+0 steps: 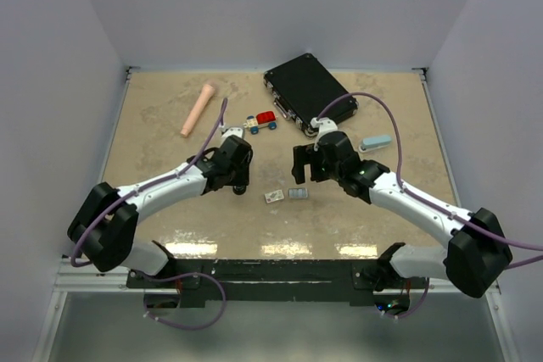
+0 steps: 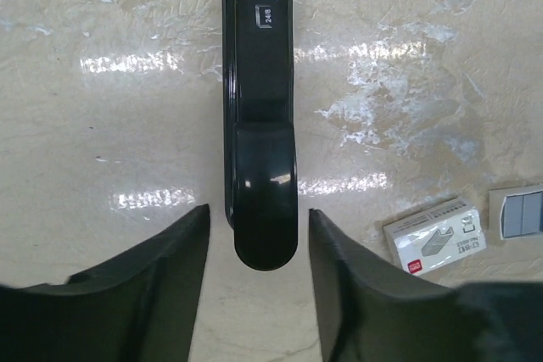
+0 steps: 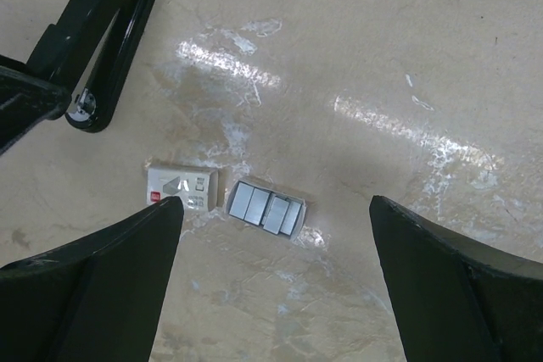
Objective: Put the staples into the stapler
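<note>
Left fingers [image 2: 144, 294] flank the stapler [image 2: 259, 125] end, slightly apart, gripping nothing. Right fingers [image 3: 93, 286] gape wide, empty, over the staples [image 3: 267, 208] near the stapler.

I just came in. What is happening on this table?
The left gripper straddles the long black stapler, jaws open, a gap on each side. The right gripper hangs wide open above the flat silvery-grey strip of metal staples, which lies on the beige table beside a tiny white cardboard box. The staples are not yet picked up.
</note>
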Tool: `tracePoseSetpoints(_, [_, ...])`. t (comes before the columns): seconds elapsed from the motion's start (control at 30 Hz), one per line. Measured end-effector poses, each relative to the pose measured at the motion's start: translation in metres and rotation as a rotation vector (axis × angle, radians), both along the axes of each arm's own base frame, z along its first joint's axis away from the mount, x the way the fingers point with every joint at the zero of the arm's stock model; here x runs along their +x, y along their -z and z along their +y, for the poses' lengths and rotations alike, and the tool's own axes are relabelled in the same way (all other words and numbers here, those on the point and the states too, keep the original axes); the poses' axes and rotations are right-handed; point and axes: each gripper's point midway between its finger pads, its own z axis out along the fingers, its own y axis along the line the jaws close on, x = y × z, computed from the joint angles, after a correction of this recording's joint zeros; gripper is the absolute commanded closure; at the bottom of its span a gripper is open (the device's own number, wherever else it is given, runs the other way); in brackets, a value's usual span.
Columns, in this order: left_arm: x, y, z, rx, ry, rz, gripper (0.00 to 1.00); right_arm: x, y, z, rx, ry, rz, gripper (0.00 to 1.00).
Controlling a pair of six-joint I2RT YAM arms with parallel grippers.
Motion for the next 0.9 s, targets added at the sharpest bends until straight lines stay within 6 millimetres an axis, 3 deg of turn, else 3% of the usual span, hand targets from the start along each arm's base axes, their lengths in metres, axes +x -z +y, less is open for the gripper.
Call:
tracePoseSetpoints(0.13, [-0.004, 0.001, -0.006, -0.039, -0.039, 0.009, 0.29, -0.001, 0.001, 0.001, 0.006, -0.002, 0.006, 0.04])
tracePoseSetpoints(0.37, [-0.011, 0.004, -0.019, -0.100, -0.055, 0.046, 0.29, -0.001, 0.000, 0.001, 0.007, -0.001, 0.004, 0.04])
tracePoseSetpoints(0.53, [-0.016, 0.008, -0.039, -0.178, -0.037, 0.086, 0.30, -0.001, -0.003, -0.001, 0.009, 0.006, -0.006, 0.04])
tracePoseSetpoints(0.73, [-0.005, 0.001, -0.089, -0.295, 0.039, 0.114, 0.28, 0.002, -0.009, -0.008, 0.003, 0.041, -0.036, 0.04])
tracePoseSetpoints(0.9, [0.007, -0.019, -0.136, -0.381, 0.159, 0.079, 0.22, 0.001, -0.016, -0.013, 0.010, 0.060, -0.062, 0.04])
